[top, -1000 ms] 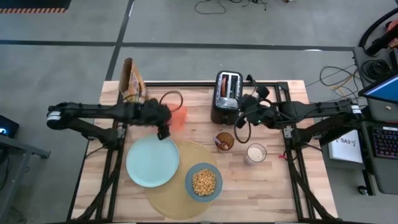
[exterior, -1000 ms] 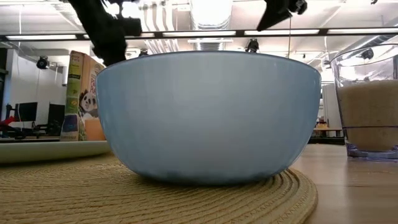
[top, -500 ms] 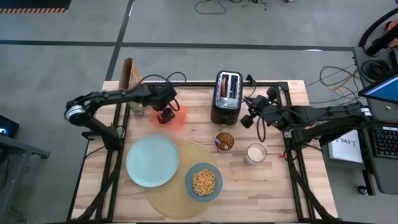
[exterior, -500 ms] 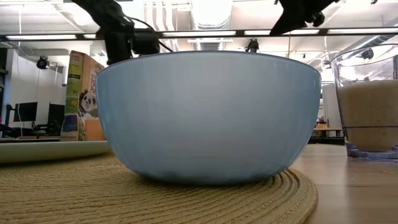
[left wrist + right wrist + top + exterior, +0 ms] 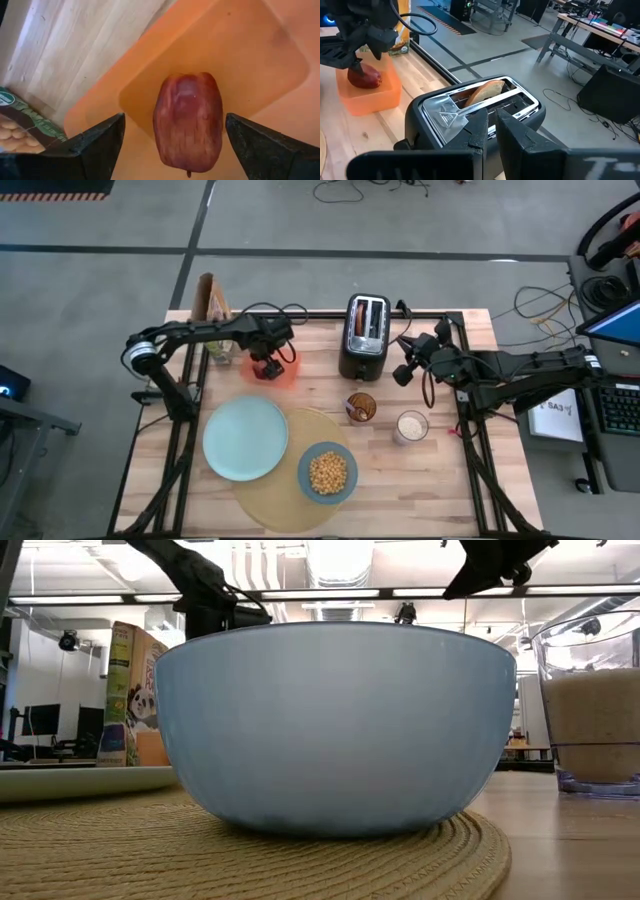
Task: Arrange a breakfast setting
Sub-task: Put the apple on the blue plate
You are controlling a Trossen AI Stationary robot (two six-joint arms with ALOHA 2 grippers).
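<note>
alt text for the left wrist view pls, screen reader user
A red apple lies in an orange box, framed by the left gripper's two open dark fingers, which do not touch it. Bare wooden table and a cereal box corner show beyond.

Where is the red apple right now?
The red apple lies on the orange box at the table's back left, between the left hand's open fingers.

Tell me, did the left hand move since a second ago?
Yes. In the high view the left hand pulled back from the plate's far edge and now hangs over the apple in the orange box, open.
</note>
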